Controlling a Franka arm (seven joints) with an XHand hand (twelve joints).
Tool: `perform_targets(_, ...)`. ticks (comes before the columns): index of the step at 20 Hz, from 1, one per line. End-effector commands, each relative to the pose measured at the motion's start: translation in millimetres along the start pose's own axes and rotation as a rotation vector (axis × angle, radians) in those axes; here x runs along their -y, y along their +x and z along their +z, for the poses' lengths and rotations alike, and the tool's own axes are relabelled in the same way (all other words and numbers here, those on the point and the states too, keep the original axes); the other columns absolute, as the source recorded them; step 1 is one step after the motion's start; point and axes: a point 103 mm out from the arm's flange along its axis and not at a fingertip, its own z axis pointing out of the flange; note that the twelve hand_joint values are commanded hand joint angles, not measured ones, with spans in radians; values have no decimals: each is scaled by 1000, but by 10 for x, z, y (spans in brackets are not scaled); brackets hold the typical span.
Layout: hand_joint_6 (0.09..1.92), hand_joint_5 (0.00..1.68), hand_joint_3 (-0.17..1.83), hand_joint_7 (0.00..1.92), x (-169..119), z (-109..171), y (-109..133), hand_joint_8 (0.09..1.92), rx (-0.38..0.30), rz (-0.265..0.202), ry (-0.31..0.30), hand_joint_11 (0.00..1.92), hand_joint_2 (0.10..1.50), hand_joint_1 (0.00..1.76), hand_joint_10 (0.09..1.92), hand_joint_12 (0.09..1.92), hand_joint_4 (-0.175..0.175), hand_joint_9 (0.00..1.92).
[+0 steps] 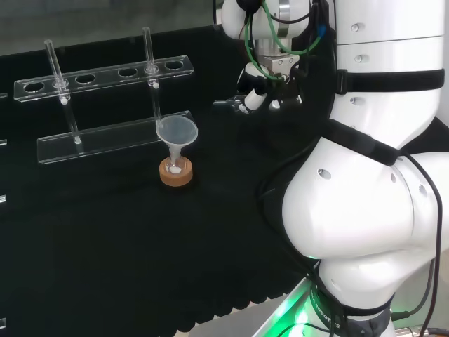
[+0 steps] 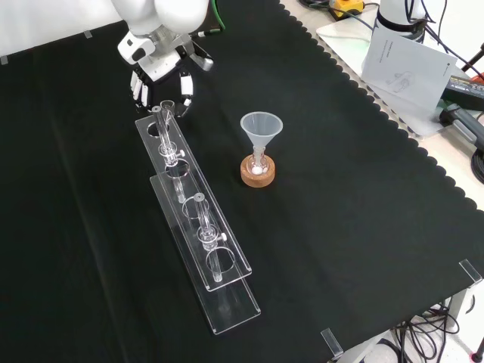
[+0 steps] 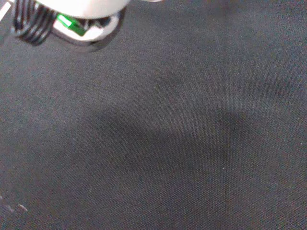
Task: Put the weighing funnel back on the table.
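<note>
In the head view my hand (image 1: 258, 90) hangs low over the black cloth, right of the test tube rack. Its fingers are curled, and a small clear piece, the weighing funnel (image 1: 226, 104), sticks out to the left from between them, just above the cloth. Seen from the front, the hand (image 2: 155, 72) is at the top, right behind the rack's far end, fingertips (image 2: 140, 91) pointing down. In that view the weighing funnel shows beside the top of the far tube. The wrist view looks past a blurred part of the hand (image 3: 72, 14) at bare cloth close below.
A clear rack (image 1: 105, 105) (image 2: 197, 219) holds two test tubes. The big funnel (image 1: 177, 131) (image 2: 261, 127) stands in a small flask on a cork ring (image 1: 175, 172) (image 2: 257, 172). Papers and cables (image 2: 408, 53) lie beyond the cloth's scalloped edge.
</note>
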Motion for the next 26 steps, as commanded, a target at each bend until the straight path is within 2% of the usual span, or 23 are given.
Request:
perform_targets(1, 764, 1237, 719, 703, -116, 64, -8, 602, 7, -15, 20, 763, 639, 1120, 256, 1069, 175, 1047)
perform_targets(11, 767, 1236, 720, 702, -266, 179, 54, 602, 16, -36, 39, 762, 639, 1119, 255, 1071, 175, 1046)
perform_targets(26, 771, 1234, 721, 702, -364, 300, 25, 603, 27, -27, 74, 760, 639, 1119, 254, 1073, 175, 1046)
